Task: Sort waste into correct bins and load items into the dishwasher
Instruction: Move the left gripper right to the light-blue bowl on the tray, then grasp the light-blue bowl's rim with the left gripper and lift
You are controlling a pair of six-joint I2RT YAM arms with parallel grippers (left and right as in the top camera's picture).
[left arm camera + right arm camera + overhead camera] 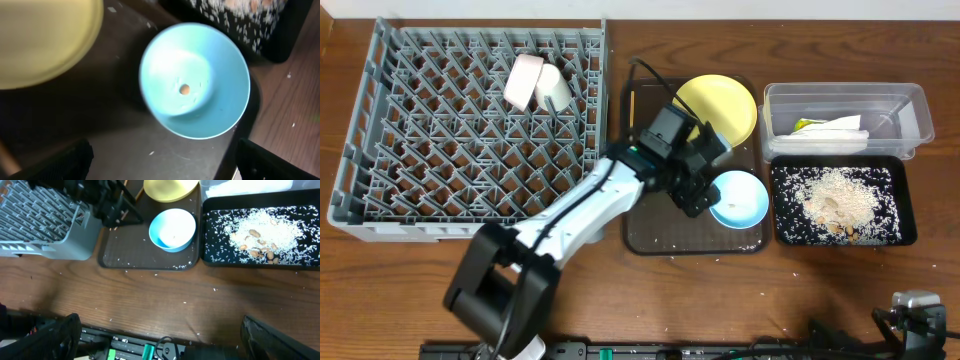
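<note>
Blue bowl [740,198] sits at centre right of the overhead view, on the brown tray [650,235] below the yellow plate [718,105]. Just left of it hangs the left gripper [698,190], jaws wide, holding nothing. At lower right, the right gripper [165,342] gapes empty too. Rice crumbs [835,200] lie in the black tray [910,235] at right.

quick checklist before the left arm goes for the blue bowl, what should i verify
1. Left jaws open: ok.
2. Light blue bowl upright on the brown tray: ok.
3. Bowl empty: not ok, one small brown crumb lies inside.
4. Grey dish rack has free pegs: ok.
5. Right jaws well away from the tray: ok.
6. Left jaws low enough to take the rim: cannot tell.
</note>
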